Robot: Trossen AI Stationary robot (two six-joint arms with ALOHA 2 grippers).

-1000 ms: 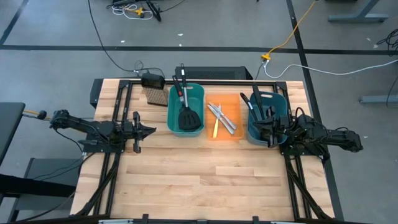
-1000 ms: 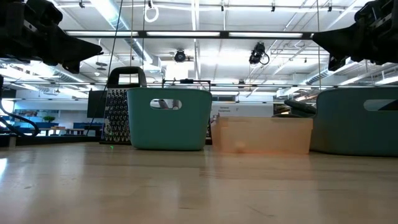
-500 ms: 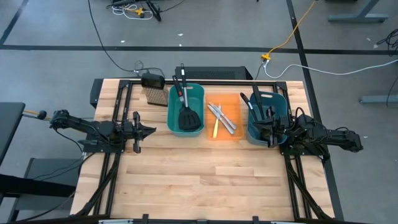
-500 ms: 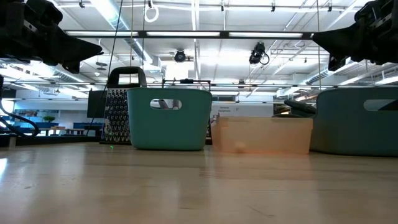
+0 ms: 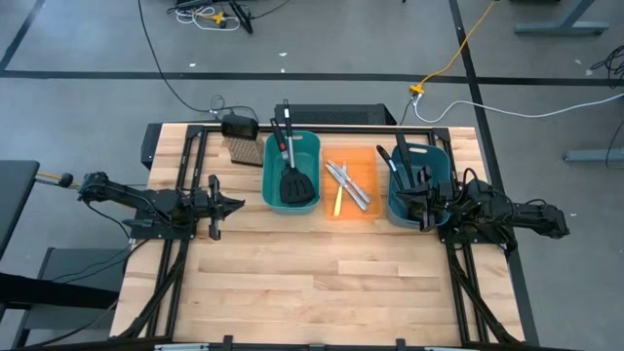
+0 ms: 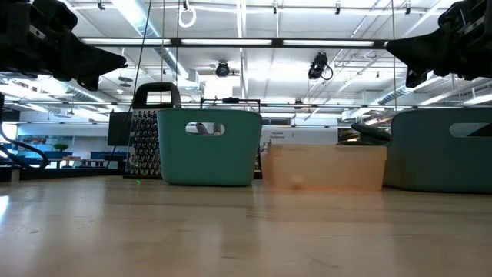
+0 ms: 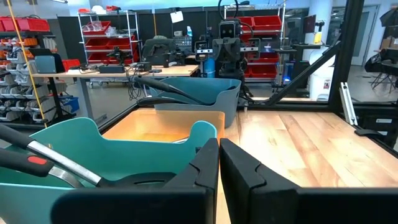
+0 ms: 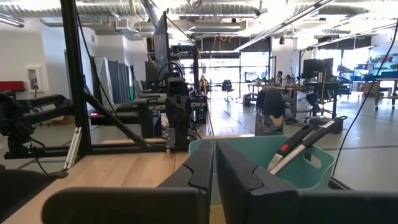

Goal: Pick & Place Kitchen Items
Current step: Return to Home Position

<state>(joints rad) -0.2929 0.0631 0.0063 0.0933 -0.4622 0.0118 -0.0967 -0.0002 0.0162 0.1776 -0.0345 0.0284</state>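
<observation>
The left gripper [image 5: 234, 206], left of the bins [image 5: 314, 146], and the right gripper [image 5: 417, 209], by the rightmost bin's near edge, both hang closed and empty, while spatulas [image 5: 295, 182], knives [image 5: 348, 187] and ladles [image 5: 400, 161] lie inside the bins.

Teal, orange and black on pale wood
The tabletop [image 5: 322, 283] is light blond wood laid in narrow strips with a faint grain, and the floor [image 5: 88, 107] is plain grey crossed by dark lines. The spatula bin [image 6: 211, 158] and the ladle bin [image 6: 442, 158] are both teal; the orange bin [image 6: 323, 168] is a paler, see-through orange. The black slotted spatula [image 5: 297, 185] has a black handle with a red patch, and the ladles [image 5: 402, 164] are black all over. The table knives [image 5: 349, 185] are silver, the yellow-handled knife [image 5: 337, 203] has a pale blade, and the box grater shows metal sides under a black top. The left arm [image 5: 146, 205] and the right arm [image 5: 507, 216] are black, and a yellow cable [image 5: 458, 54] lies on the grey
</observation>
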